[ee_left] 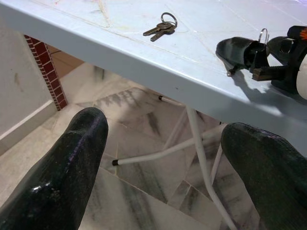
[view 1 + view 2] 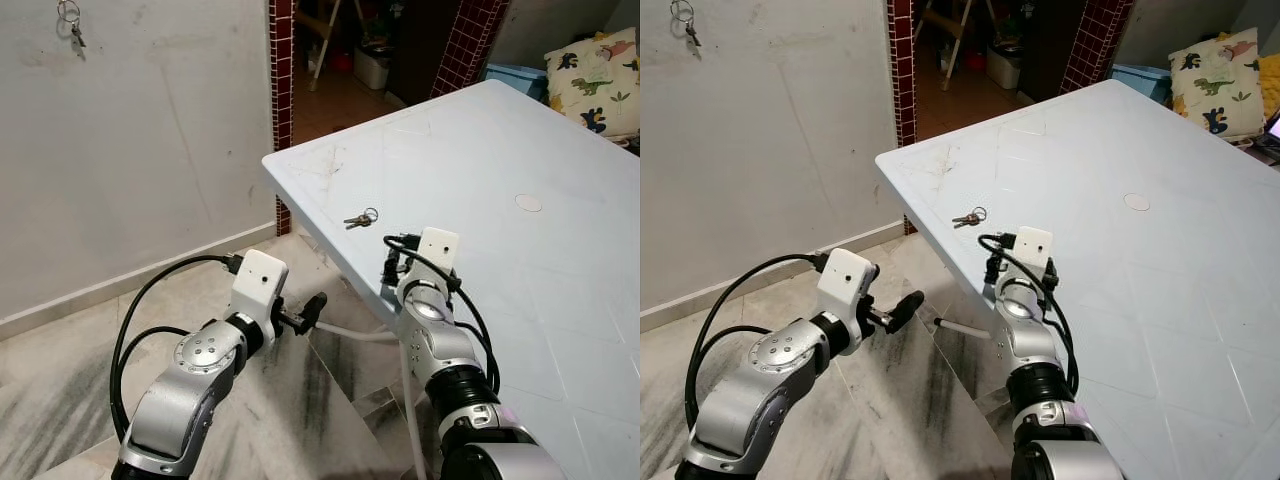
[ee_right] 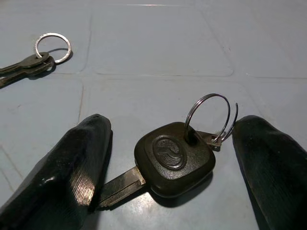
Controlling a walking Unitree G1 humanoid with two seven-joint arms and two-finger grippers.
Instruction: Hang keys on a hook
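Black fingers (image 3: pixel 62 177) of the right claw (image 3: pixel 163 167) stand wide open, holding nothing, straddling the car key (image 3: pixel 168 160) flat on the table (image 2: pixel 520 290); its blade points at one finger.

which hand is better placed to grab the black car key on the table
The right hand: its open fingers straddle the car key lying on the table. The left hand hangs open beside the table edge, away from the key.
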